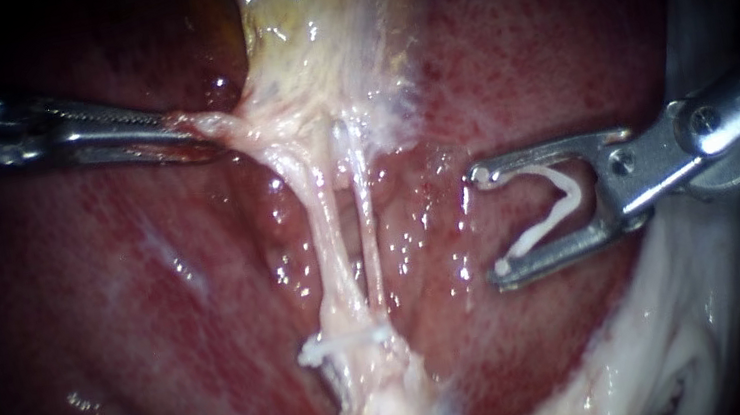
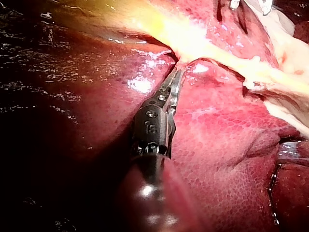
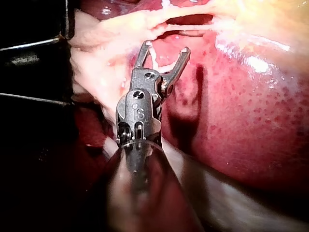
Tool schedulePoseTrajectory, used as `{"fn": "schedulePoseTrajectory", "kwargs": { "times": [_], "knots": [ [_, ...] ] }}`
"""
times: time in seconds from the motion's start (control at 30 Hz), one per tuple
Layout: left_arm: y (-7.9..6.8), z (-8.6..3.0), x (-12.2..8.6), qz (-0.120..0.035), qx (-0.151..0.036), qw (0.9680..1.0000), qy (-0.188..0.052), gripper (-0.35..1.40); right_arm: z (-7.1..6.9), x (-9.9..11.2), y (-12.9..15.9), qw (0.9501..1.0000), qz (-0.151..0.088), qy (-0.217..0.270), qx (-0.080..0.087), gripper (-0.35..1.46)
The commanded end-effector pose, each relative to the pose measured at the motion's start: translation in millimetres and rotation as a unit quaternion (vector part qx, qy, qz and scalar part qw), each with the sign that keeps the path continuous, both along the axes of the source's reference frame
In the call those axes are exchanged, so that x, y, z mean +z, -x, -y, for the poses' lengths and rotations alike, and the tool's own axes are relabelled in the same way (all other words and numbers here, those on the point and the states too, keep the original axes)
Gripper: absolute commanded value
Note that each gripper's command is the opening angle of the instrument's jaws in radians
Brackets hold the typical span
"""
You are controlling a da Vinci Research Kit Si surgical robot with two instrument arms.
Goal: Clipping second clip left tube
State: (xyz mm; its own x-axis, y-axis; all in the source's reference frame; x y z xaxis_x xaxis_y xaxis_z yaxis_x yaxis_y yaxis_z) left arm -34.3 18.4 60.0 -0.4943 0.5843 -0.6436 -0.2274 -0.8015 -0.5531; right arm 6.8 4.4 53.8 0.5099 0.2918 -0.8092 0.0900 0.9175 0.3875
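Observation:
My left instrument (image 1: pixel 179 129) comes in from the left, its jaws shut on pale tissue at the gallbladder (image 1: pixel 308 26) neck and holding it stretched; the left wrist view shows the same grip (image 2: pixel 175 72). Two thin tubes run down from there, the left tube (image 1: pixel 326 235) and the right tube (image 1: pixel 367 238). A white clip (image 1: pixel 343 344) sits across the left tube's lower end. To the right of the tubes and apart from them, my right instrument (image 1: pixel 492 221) holds a white V-shaped clip (image 1: pixel 553 206) between wide-spread jaws, also seen from behind (image 3: pixel 165 48).
Dark red liver (image 1: pixel 134 310) surrounds the tubes on both sides. Pale fatty tissue (image 1: pixel 675 326) lies under the right instrument's shaft and runs to the lower middle. A dark frame (image 3: pixel 34 53) stands beside the tissue in the right wrist view.

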Motion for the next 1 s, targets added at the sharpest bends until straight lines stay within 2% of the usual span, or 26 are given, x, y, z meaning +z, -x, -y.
{"fn": "schedulePoseTrajectory", "kwargs": {
  "times": [0.03, 0.13, 0.2, 0.3, 0.37, 0.5, 0.57, 0.63, 0.7, 0.77, 0.87, 0.9, 1.0],
  "knots": [
    [-0.2, -0.1, -0.4, 0.000, 0.000, 1.0000, -0.001, -0.35, 0.0, 0.0, 0.0, 1.0000, 0.000, 0.000, 0.000, 0.50],
    [-1.2, -0.7, -2.0, 0.004, 0.004, 1.0000, -0.007, -0.35, 0.0, 0.0, 0.0, 1.0000, 0.000, 0.000, 0.000, 0.50],
    [-2.0, -1.4, -3.5, 0.001, -0.001, 1.0000, -0.006, -0.35, 0.0, 0.0, 0.0, 1.0000, 0.000, 0.000, 0.000, 0.50],
    [-3.3, -2.5, -6.0, 0.007, -0.016, 0.9998, -0.004, -0.35, 0.1, -0.1, -0.3, 1.0000, 0.000, -0.001, 0.000, 0.50],
    [-3.8, -2.9, -7.1, 0.006, -0.017, 0.9998, 0.001, -0.35, 0.2, -0.1, -0.6, 1.0000, -0.002, -0.002, -0.002, 0.50],
    [-3.9, -2.8, -7.6, 0.007, -0.018, 0.9998, 0.004, -0.35, 0.7, -0.4, -2.1, 0.9998, -0.009, -0.006, -0.014, 0.49],
    [-3.8, -2.7, -7.5, 0.006, -0.019, 0.9998, 0.004, -0.35, 0.9, -0.4, -3.3, 0.9994, -0.018, -0.028, -0.012, 0.49],
    [-3.6, -2.6, -7.4, 0.006, -0.019, 0.9998, 0.005, -0.35, 1.2, -0.4, -4.9, 0.9972, -0.036, -0.066, -0.006, 0.49],
    [-3.4, -2.6, -7.4, 0.005, -0.020, 0.9998, 0.005, -0.35, 1.6, -0.2, -6.5, 0.9931, -0.048, -0.106, 0.014, 0.49],
    [-3.4, -2.5, -7.4, 0.005, -0.020, 0.9998, 0.005, -0.35, 2.0, 0.1, -8.0, 0.9881, -0.056, -0.141, 0.026, 0.49],
    [-3.4, -2.5, -7.5, 0.005, -0.020, 0.9998, 0.005, -0.35, 2.4, 0.5, -9.4, 0.9824, -0.062, -0.173, 0.035, 0.49],
    [-3.4, -2.5, -7.5, 0.005, -0.020, 0.9998, 0.005, -0.35, 2.7, 0.9, -10.1, 0.9783, -0.064, -0.193, 0.040, 0.49],
    [-3.4, -2.5, -7.5, 0.005, -0.020, 0.9998, 0.005, -0.35, 3.1, 1.8, -11.4, 0.9723, -0.063, -0.220, 0.048, 0.50]
  ]
}}
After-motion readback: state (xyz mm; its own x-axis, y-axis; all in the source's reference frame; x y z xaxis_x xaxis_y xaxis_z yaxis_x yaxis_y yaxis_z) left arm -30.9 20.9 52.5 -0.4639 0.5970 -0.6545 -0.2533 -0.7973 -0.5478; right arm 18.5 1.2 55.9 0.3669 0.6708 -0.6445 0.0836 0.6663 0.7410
